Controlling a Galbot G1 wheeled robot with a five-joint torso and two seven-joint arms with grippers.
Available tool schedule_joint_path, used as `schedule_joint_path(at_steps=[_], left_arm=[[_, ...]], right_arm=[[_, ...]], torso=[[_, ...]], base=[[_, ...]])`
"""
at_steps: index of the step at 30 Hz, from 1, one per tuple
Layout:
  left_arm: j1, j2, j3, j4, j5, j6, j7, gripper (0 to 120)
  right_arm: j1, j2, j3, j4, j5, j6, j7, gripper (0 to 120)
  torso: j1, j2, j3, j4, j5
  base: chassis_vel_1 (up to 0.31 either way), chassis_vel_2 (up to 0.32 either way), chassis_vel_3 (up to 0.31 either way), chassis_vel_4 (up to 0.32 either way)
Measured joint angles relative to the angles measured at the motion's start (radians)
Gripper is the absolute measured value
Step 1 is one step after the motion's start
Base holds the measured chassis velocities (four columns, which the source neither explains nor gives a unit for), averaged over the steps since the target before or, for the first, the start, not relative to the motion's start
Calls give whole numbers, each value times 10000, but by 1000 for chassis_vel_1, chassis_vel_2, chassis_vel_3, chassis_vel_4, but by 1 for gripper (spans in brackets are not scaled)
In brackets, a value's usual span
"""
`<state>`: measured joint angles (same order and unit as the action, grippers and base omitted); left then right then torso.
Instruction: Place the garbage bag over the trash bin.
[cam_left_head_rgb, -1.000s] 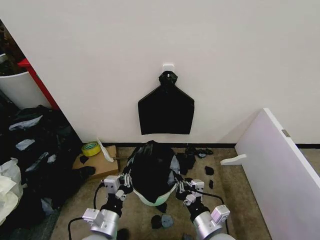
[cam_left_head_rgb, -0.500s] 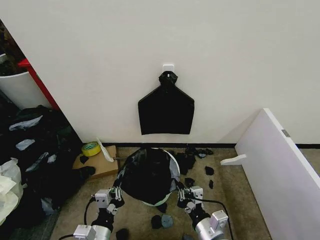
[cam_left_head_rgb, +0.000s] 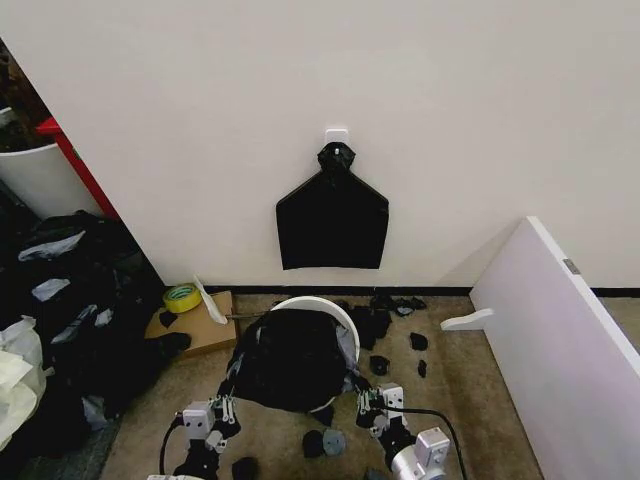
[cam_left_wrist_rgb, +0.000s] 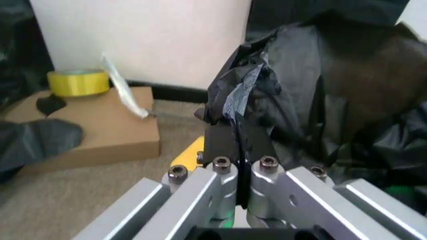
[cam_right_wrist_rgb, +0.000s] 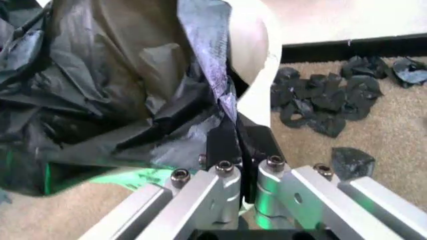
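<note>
Black plastic is pinched tight in both my claws. My left gripper (cam_left_wrist_rgb: 237, 142) is squeezed shut on one edge of the garbage bag (cam_left_head_rgb: 290, 358), and my right gripper (cam_right_wrist_rgb: 239, 145) is squeezed shut on the other edge. Both sit low down, one on each side of the trash bin (cam_left_head_rgb: 325, 305), which stands on the carpet (cam_left_head_rgb: 450, 380) near the wall (cam_left_head_rgb: 450, 120).

A second ago the bag made a round dome that hid the whole top of the bin. Since then my arms have pulled down and back toward me. The bag has slid with them. Now the far part of the bin's white rim peeks out behind the bag, and the bag sags over the near side.

I think that is not good for the job. The bag's mouth should go all the way round the rim, but the far side is bare. I may need to lift the bag and push it farther over.

Beside the bin lies a cardboard box (cam_left_head_rgb: 200, 325) with yellow tape (cam_left_head_rgb: 181, 297) on it.
</note>
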<state>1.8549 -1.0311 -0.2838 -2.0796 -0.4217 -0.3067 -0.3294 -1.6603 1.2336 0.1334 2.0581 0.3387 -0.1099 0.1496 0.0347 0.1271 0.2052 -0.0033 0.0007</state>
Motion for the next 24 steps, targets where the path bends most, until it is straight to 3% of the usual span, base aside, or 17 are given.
schedule_joint_path(at_steps=[13, 24], left_arm=[[-88, -145, 201, 615, 102, -69, -12, 0], [-1292, -287, 556, 1715, 259, 212, -100, 0]], right_arm=[[-303, -39, -31, -163, -469, -434, 282, 0], [768, 120, 89, -1341, -548, -400, 294, 0]], torso=[[0, 0, 0, 0, -1], [0, 0, 1, 1, 1]], base=[[0, 0, 0, 0], [0, 0, 0, 0]])
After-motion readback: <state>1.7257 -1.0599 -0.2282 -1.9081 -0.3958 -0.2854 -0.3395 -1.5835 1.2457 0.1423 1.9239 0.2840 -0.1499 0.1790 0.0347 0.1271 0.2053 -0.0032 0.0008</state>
